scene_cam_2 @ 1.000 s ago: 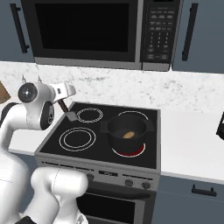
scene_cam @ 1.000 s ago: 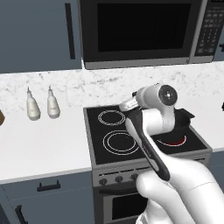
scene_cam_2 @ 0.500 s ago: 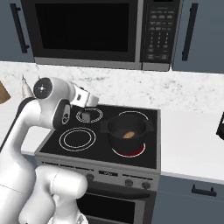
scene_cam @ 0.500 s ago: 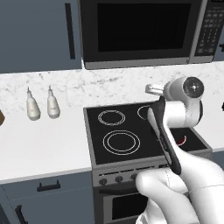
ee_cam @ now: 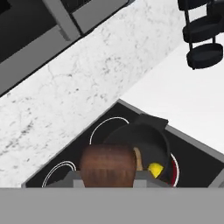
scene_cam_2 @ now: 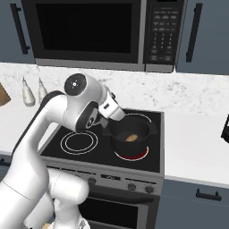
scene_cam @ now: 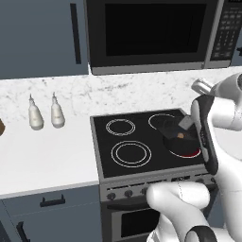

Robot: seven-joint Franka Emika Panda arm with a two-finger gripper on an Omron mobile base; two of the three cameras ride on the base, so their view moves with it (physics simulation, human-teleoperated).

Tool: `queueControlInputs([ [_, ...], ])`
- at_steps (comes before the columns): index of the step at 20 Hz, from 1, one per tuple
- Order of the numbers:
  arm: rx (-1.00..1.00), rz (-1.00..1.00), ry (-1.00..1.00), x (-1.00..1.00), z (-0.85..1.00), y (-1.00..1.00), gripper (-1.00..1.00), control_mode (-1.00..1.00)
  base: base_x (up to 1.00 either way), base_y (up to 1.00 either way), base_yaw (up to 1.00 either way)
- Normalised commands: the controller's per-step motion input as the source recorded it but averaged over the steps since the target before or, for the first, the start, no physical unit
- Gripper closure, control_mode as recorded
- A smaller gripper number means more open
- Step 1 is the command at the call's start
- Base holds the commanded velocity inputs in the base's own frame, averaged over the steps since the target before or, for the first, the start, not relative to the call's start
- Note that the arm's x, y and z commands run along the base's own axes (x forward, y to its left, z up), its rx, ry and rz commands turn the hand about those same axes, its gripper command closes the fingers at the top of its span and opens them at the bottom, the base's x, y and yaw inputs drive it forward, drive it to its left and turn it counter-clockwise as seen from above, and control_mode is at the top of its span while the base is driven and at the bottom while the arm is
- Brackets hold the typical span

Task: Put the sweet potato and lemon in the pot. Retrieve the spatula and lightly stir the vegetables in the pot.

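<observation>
1. Two white bottles [scene_cam: 45,114] stand on the counter [scene_cam: 42,156] left of the stove [scene_cam: 142,146].
2. The gripper [ee_cam: 108,177] is clenched on the spatula [ee_cam: 108,165] above the pot's left rim.
3. The pot [scene_cam_2: 130,134] sits on the stove's front right burner, holding the sweet potato [scene_cam_2: 131,137] and lemon [ee_cam: 155,169].

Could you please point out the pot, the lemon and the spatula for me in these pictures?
pot [scene_cam_2: 120,142]: right base view, on its dark front wall.
lemon [ee_cam: 155,170]: hand view, on the yellow fruit inside the pot.
spatula [ee_cam: 108,165]: hand view, on the reddish-brown handle end between the finger tips.
</observation>
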Motion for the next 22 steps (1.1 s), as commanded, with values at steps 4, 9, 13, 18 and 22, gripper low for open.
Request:
queueControlInputs([
  [4, 0.09, -0.03, -0.02, -0.2, -0.08, -0.74, 1.0, -1.0, 0.0, 0.0, 0.0],
  [9, 0.0, 0.0, 0.0, 0.0, -0.07, -0.48, 1.0, -1.0, 0.0, 0.0, 0.0],
  [13, 0.0, 0.0, 0.0, 0.0, -0.21, -0.21, 1.0, -1.0, 0.0, 0.0, 0.0],
  [18, -0.01, 0.0, -0.01, 0.0, -0.32, -0.03, 1.0, -1.0, 0.0, 0.0, 0.0],
  [22, -0.02, 0.0, -0.03, 0.17, -0.3, 0.03, 1.0, -1.0, 0.0, 0.0, 0.0],
])
